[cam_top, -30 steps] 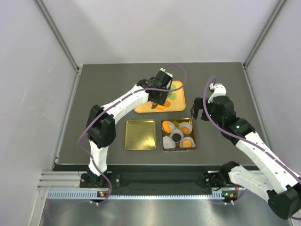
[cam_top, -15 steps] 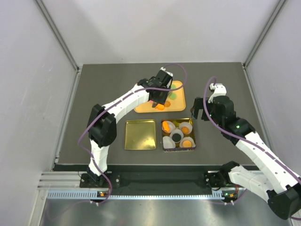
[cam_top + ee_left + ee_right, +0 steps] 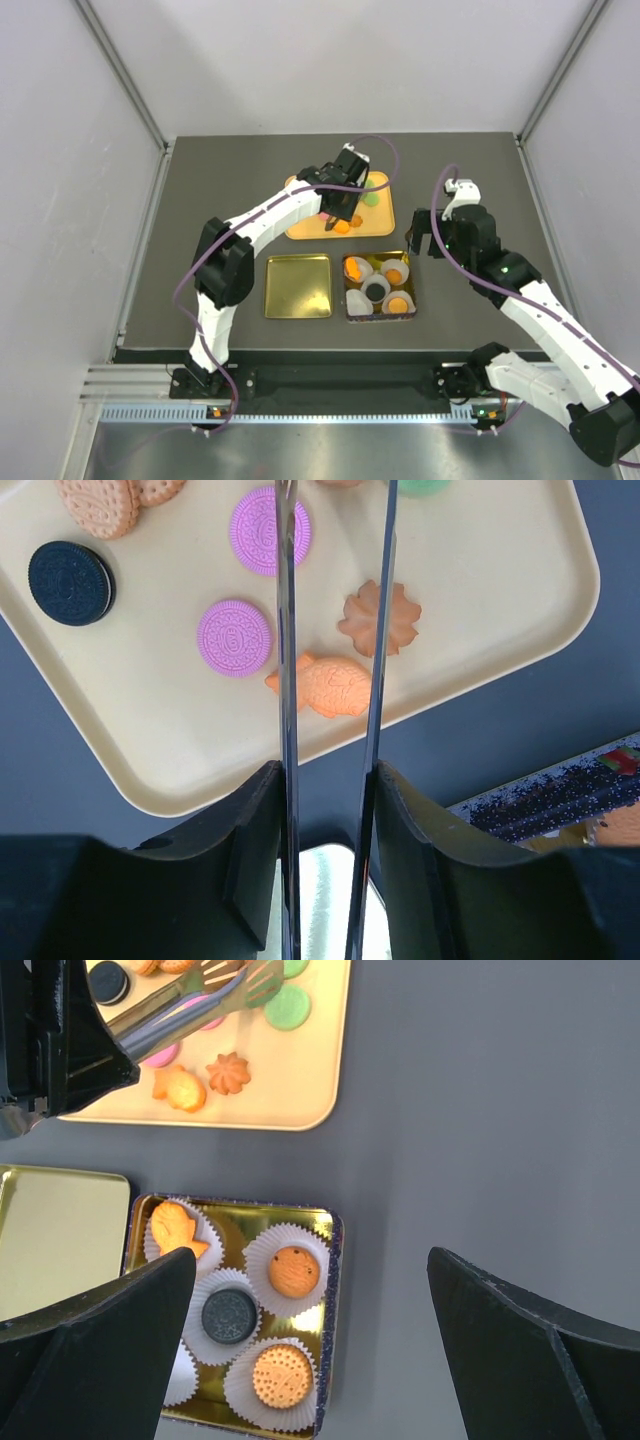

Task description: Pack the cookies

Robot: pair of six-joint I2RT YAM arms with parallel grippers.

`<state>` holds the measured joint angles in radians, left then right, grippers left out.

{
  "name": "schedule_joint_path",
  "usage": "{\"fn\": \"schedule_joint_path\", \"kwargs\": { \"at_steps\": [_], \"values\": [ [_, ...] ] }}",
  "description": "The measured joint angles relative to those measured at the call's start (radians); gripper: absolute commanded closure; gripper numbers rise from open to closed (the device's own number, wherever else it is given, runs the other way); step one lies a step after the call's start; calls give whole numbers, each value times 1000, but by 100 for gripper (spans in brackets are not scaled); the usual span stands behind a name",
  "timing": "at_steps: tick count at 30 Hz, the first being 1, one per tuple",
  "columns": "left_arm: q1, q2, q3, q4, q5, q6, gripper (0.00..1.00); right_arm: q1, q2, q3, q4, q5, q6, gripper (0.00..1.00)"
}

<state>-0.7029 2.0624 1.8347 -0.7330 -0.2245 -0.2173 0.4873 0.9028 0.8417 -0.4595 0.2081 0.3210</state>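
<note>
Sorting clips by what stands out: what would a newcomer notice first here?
First, the long metal tongs clamped in the left gripper, poised over cookies on a cream tray at the far middle of the table. Then the gold tin nearer the arms, with cookies sitting in white paper cups, and the right gripper hanging open off its far right corner.

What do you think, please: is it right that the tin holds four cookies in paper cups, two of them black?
Not quite: the tin holds four cookies in paper cups, only one of them, the middle cookie, black. The other three are orange: a fish and two round ones. The right wrist view shows it.
</note>
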Motion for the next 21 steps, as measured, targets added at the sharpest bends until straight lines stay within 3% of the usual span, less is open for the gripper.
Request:
{"fn": "schedule_joint_path", "kwargs": {
  "at_steps": [8, 21],
  "values": [
    [0, 1, 0, 0, 0, 2, 67, -2, 0, -4, -1, 0, 0, 0],
    [0, -37, 15, 0, 0, 4, 67, -5, 0, -4, -2, 0, -4, 0]
  ]
}}
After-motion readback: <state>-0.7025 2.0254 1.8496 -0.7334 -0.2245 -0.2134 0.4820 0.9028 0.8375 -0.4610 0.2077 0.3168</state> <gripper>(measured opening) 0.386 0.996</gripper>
